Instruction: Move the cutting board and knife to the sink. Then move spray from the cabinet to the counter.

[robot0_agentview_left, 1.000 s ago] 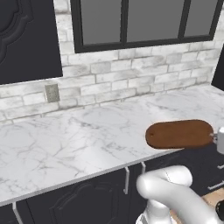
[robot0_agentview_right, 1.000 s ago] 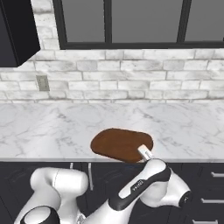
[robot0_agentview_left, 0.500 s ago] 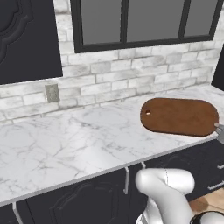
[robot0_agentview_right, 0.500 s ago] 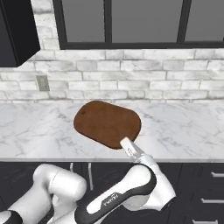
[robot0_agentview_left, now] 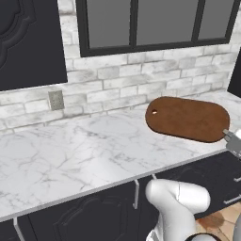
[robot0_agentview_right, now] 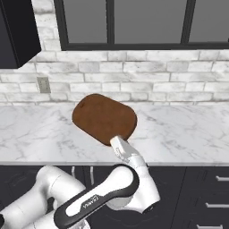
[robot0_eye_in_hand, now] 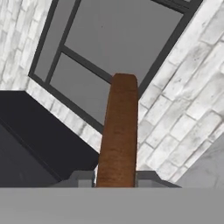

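Gripping the cutting board (robot0_agentview_right: 104, 118) by its near end, our tool (robot0_agentview_right: 120, 144) is clamped on it, holding it above the worktop (robot0_agentview_right: 188, 134), toward twelve o'clock.

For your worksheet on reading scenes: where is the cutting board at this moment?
The cutting board is held tilted above the marble counter, below the window, clamped at its near end by the gripper, right of centre in the left base view.
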Available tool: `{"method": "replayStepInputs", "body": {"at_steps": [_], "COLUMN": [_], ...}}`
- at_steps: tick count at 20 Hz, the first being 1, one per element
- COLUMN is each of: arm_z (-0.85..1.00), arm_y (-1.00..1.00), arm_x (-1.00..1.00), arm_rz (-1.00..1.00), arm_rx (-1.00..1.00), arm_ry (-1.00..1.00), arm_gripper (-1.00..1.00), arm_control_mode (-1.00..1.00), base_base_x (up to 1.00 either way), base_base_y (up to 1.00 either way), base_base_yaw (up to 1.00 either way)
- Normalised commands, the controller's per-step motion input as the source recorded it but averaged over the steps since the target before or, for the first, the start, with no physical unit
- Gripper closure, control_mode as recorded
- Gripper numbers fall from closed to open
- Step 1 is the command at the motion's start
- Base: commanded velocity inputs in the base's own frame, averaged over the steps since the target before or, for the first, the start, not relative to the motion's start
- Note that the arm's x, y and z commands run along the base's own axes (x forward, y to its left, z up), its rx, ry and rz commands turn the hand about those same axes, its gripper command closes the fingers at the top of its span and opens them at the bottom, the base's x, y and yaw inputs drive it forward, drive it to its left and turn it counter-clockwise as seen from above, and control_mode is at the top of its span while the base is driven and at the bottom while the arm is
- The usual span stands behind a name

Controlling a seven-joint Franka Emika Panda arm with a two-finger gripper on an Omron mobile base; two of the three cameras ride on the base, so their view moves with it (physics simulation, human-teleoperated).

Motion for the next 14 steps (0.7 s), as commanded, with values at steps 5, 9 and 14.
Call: {"method": "replayStepInputs", "body": {"at_steps": [5,9,14], "arm_z": [0.0,-0.15,-0.37], "arm_y": [0.01,0.43,0.66], "arm_x": [-0.02,-0.46,-0.34], "arm_rz": [0.0,0.35,0.73], "arm_rx": [0.0,-0.03,-0.02], "arm_ry": [0.0,0.03,0.15], "arm_gripper": [1.0,1.0,1.0], "arm_control_mode": [-1.0,-1.0,-1.0], "base_base_x": [0.0,0.0,0.0], "base_base_y": [0.0,0.0,0.0], "base_base_yaw": [0.0,0.0,0.0]}}
